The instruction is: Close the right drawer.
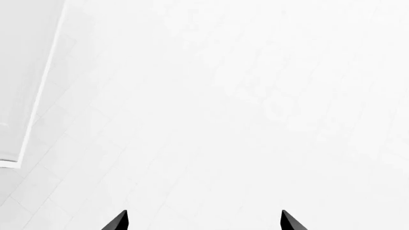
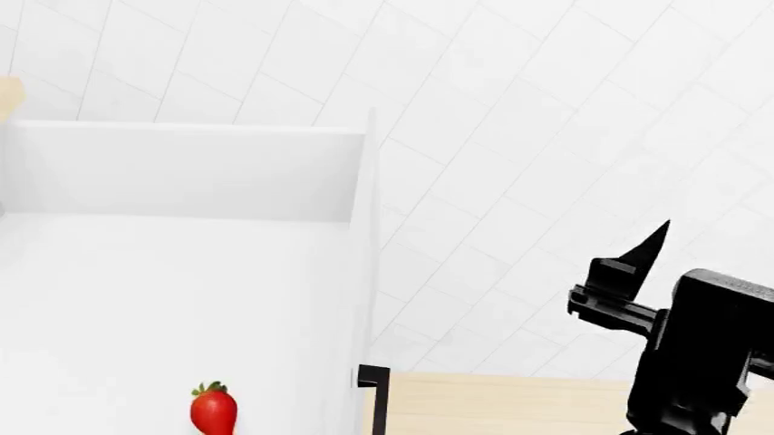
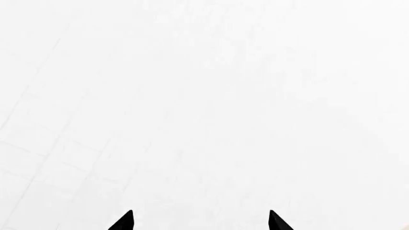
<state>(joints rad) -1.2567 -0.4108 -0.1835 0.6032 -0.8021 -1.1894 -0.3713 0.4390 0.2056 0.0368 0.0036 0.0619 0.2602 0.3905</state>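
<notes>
The right drawer (image 2: 358, 208) is a large white box with thin walls, pulled out and filling the left of the head view. A black bar handle end (image 2: 373, 396) shows by its right wall at the lower edge. A red strawberry (image 2: 213, 409) lies on its floor. My right gripper (image 2: 641, 249) hangs to the right of the drawer, apart from it, over the white tiled floor. In the right wrist view its fingertips (image 3: 125, 220) stand wide apart and hold nothing. My left gripper (image 1: 203, 220) is open and empty over tiles, with a white panel edge (image 1: 38, 100) off to one side.
A light wooden strip (image 2: 508, 403) runs along the lower edge of the head view, right of the handle. A bit of wood (image 2: 10, 95) shows at the far left. White floor tiles (image 2: 545, 109) fill the space beyond and right of the drawer.
</notes>
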